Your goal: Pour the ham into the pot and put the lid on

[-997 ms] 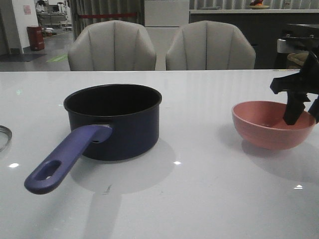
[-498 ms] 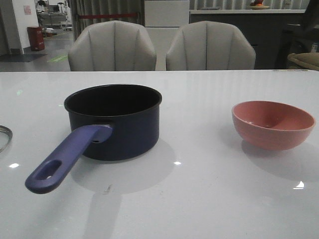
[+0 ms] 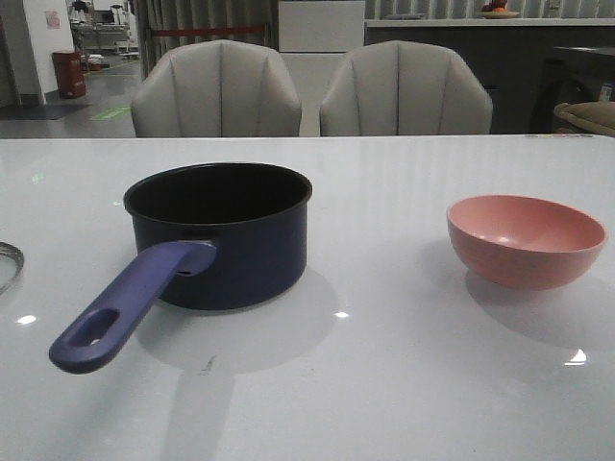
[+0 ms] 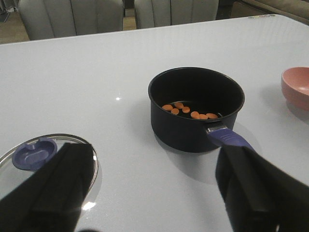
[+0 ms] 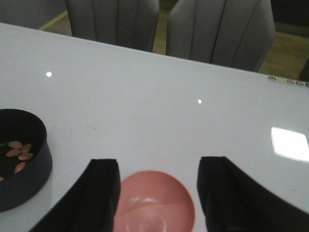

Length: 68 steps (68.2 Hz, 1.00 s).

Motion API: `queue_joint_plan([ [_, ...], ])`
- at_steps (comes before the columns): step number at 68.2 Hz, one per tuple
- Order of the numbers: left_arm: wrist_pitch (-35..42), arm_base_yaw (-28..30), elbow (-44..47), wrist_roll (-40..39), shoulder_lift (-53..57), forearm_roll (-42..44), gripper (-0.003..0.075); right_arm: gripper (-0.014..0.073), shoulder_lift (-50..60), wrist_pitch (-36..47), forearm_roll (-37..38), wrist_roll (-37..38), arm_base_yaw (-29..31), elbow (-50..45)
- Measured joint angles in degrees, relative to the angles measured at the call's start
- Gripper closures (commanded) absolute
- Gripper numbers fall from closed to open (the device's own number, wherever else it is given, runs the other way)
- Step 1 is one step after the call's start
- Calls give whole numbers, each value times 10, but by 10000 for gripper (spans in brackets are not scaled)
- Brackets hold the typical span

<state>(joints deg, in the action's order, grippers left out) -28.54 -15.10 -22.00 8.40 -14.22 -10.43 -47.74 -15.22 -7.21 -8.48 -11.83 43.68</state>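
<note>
Ham (image 4: 188, 110): orange-pink chunks scattered on the black floor of the pot (image 3: 219, 233), about 8 countable from the left wrist view, a few more glimpsed from the right wrist view (image 5: 18, 152). Pot upright on the white bench (image 3: 404, 384), handle (image 3: 125, 305) pointing toward the robot and to its left, slot hole near the handle's end. No lid on the pot.

Lid (image 4: 46, 155) flat on the bench, left of the pot and well apart from it, blue-purple knob (image 4: 33, 153) up; only a sliver of its steel rim (image 3: 8, 259) showing at the left edge of the front view.

Pink bowl (image 3: 526, 240) upright on the bench, right of the pot and well apart from it, nothing visible inside.

Left fingers (image 4: 159, 193) spread wide, holding nothing, hovering above the bench on the near side of pot and lid. Right fingers (image 5: 157, 198) also spread wide, holding nothing, above the near rim of the bowl (image 5: 154, 203). Neither arm visible in the front view.

2 grey chairs (image 3: 216, 88) behind the far edge of the bench.
</note>
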Motion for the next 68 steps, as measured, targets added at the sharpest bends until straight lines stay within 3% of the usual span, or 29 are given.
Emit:
queue_joint_plan([
  [20,17,0,0,0,0,0,168,118,212,68,-1,0,-23,-183],
  [42,22,0,0,0,0,0,167,127,401,42,-1,0,-23,-327],
  [47,22,0,0,0,0,0,168,190,412,30,-1,0,-23,-342],
  [56,22,0,0,0,0,0,168,475,413,25,-1,0,-23,-353],
  [68,25,0,0,0,0,0,165,432,413,25,-1,0,-23,-353],
])
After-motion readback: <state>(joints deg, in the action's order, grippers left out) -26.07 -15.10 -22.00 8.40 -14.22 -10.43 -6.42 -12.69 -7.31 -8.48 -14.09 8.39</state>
